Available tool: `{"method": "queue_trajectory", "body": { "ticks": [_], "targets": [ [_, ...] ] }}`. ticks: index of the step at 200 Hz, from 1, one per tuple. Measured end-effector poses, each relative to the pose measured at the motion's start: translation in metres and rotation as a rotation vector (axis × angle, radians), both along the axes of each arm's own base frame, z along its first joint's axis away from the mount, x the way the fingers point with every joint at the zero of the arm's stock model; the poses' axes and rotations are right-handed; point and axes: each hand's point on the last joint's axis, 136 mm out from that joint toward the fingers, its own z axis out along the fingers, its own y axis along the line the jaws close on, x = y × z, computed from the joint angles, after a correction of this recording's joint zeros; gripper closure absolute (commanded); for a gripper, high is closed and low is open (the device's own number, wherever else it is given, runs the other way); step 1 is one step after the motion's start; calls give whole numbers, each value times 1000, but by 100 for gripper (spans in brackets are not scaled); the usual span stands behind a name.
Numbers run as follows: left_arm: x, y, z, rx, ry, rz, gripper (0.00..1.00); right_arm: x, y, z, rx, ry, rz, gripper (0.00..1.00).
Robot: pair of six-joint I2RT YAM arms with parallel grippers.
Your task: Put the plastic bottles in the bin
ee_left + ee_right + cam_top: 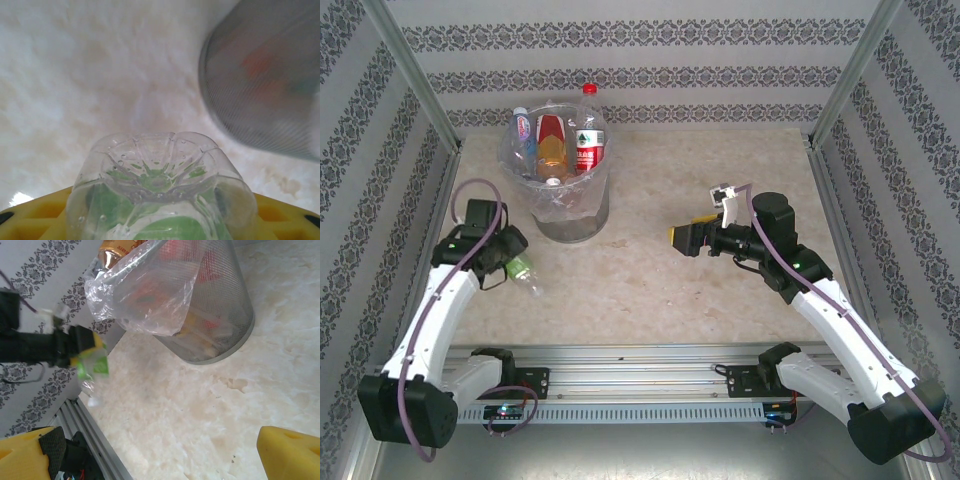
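Closest to the lens, in the left wrist view, is the ribbed base of a green-labelled bottle (159,200), clamped between the yellow pads (40,215) of the left gripper (516,262). The gripper holds it well above the table (650,290), near the left wall (380,150) and just on the near-left side of the bin (563,190). The bin stands toward the far left of the table with its bag (145,295) spilling over the rim. It is heaped: several bottles stand upright inside, and a red-capped one (588,125) rises well above the rim. Every other bottle I can make out is already in the bin, so I judge the task nearly done, with the held bottle likely the last. Room inside looks scarce, so a bottle dropped on top of the pile might slide off. Between the bin and the right arm the tabletop offers open room. The right gripper (692,238) hangs over the middle-right of the table, jaws wide apart and holding nothing, well apart from the bin. Beyond it, the right wall (900,150) and its metal post (850,70) bound the workspace, and the rail (640,365) marks the near edge.
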Motion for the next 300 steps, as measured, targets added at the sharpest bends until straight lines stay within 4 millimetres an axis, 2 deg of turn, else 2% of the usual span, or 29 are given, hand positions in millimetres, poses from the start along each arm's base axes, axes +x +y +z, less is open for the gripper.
{"method": "queue_trajectory", "body": {
  "ticks": [42,79,102,125,151,167,183,230,251,269,281,300],
  "targets": [
    [8,30,87,213,-115,16,43,2,-2,1,-6,-9,-17,2],
    [28,47,166,370,-231,20,44,2,-5,1,-15,-18,-33,2],
    [41,50,205,432,-290,6,45,1,-7,4,-16,-30,-38,2],
    [62,48,245,453,-375,-7,46,0,-8,7,-14,-41,-45,2],
    [86,39,277,437,-463,-34,46,-1,-9,8,-14,-46,-51,2],
    [102,31,289,426,-500,-53,46,-1,-10,9,-14,-48,-52,2],
    [120,12,300,413,-537,-95,46,-2,-10,10,-14,-50,-53,2],
    [177,-74,312,398,-617,-285,45,-4,-12,14,-10,-61,-57,2],
    [197,-117,304,419,-632,-386,45,-5,-13,15,-11,-64,-61,2],
    [212,-148,289,439,-623,-462,45,-7,-14,15,-12,-65,-65,2],
    [221,-163,279,450,-609,-496,45,-8,-16,16,-13,-69,-70,2],
    [231,-175,263,468,-581,-530,45,-11,-18,18,-14,-73,-77,2]
  ]
}}
